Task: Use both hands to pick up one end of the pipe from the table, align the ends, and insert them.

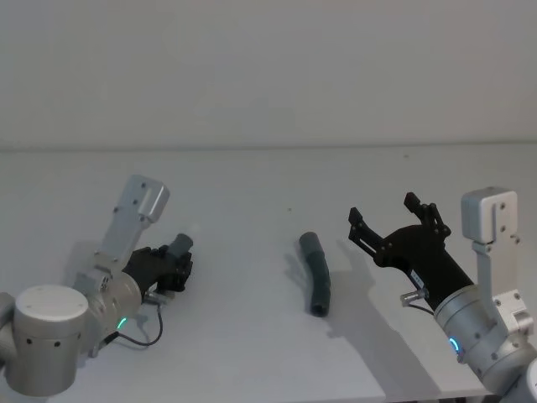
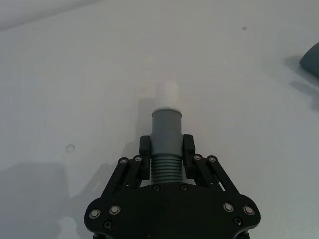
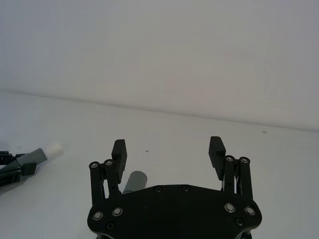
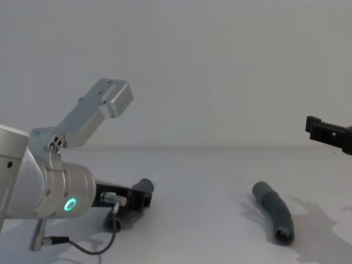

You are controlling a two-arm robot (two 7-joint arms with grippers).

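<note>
My left gripper [image 1: 174,267] [image 2: 167,147] is shut on one dark grey ribbed pipe piece [image 1: 179,246] [image 2: 166,129], low over the table [image 1: 252,185] at the left. Its narrow white tip [image 2: 166,93] [image 3: 54,149] sticks out past the fingers. The other pipe piece [image 1: 316,273] [image 4: 275,212] lies curved on the table at the centre, its round open cuff [image 4: 283,235] facing me. My right gripper [image 1: 383,210] [image 3: 168,147] hangs open to the right of that piece, above the table, holding nothing.
A plain pale wall [image 1: 268,67] rises behind the table's far edge. The table's front edge [image 1: 294,398] runs well below the lying piece. A thin black cable [image 1: 138,340] loops under the left wrist.
</note>
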